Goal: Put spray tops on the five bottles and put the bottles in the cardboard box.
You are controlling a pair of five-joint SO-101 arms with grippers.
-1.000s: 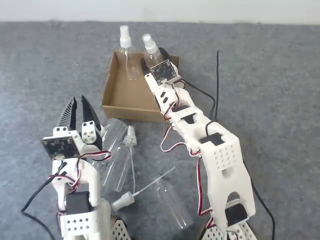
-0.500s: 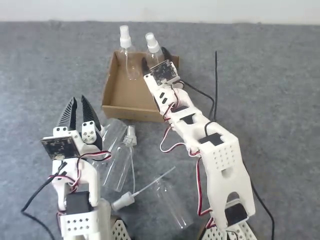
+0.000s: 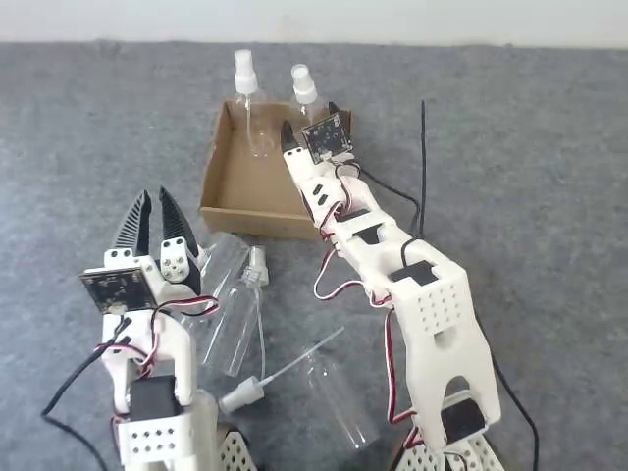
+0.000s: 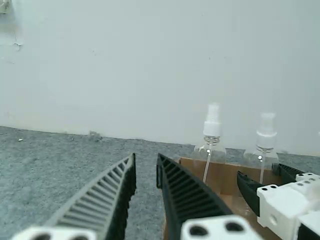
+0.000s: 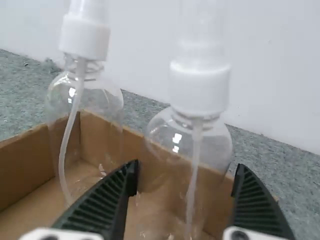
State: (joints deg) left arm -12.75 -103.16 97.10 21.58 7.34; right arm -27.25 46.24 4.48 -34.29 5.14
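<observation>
Two capped bottles (image 3: 247, 108) are standing in the cardboard box (image 3: 226, 186); three loose bottles (image 3: 235, 314) are lying at lower centre. The left gripper (image 3: 154, 198) is nearly shut and the right gripper (image 3: 309, 118) is holding its fingers open.

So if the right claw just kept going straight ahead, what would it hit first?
Most likely the nearer capped bottle standing in the cardboard box, straight ahead of the open right claw; how near is hard to judge.

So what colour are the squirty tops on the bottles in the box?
White spray tops, clearest in the right wrist view.
</observation>
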